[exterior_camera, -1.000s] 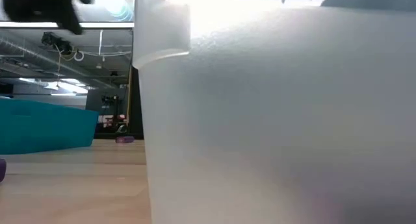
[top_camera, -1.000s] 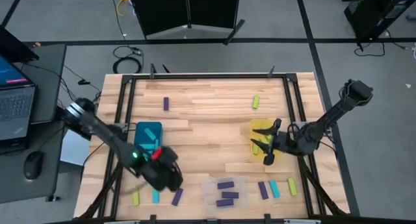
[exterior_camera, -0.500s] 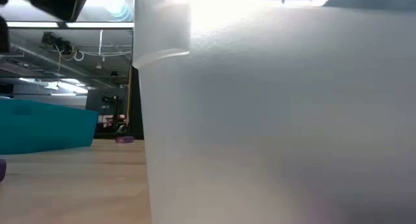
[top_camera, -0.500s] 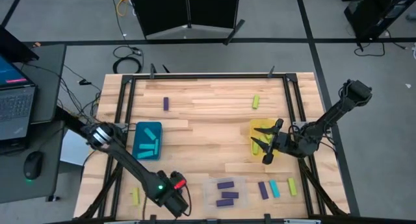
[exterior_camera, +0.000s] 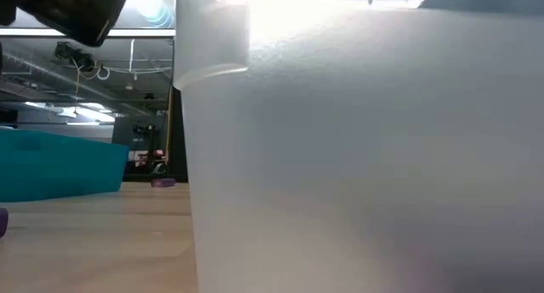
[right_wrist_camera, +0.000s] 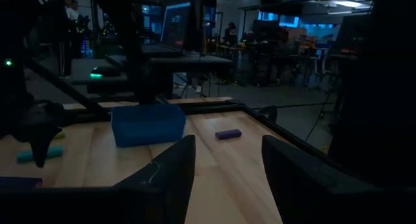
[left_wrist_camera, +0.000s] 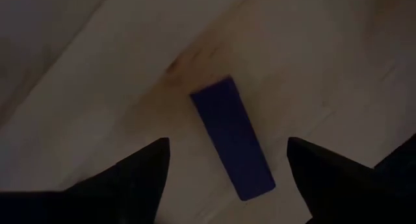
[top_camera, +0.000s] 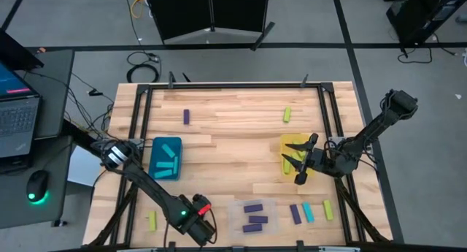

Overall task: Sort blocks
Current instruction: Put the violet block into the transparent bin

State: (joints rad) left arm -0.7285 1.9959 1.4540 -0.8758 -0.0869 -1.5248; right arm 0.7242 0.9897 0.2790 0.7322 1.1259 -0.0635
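At the near table edge, you find the left gripper (top_camera: 198,228) pointed straight down, fingers spread wide with nothing held. Its wrist view shows the small purple rectangular block (left_wrist_camera: 231,137) lying flat on the wood between the jaws, touching neither finger; from above the gripper hides it. Farther back, the right gripper (top_camera: 299,163) hovers level over the yellow square bin (top_camera: 293,146), jaws partly apart and holding nothing. Partial white lettering appears in the right wrist view.

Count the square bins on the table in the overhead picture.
3: a teal bin left, a yellow bin right, partly covered, and a clear bin at the front edge. None seems hidden.
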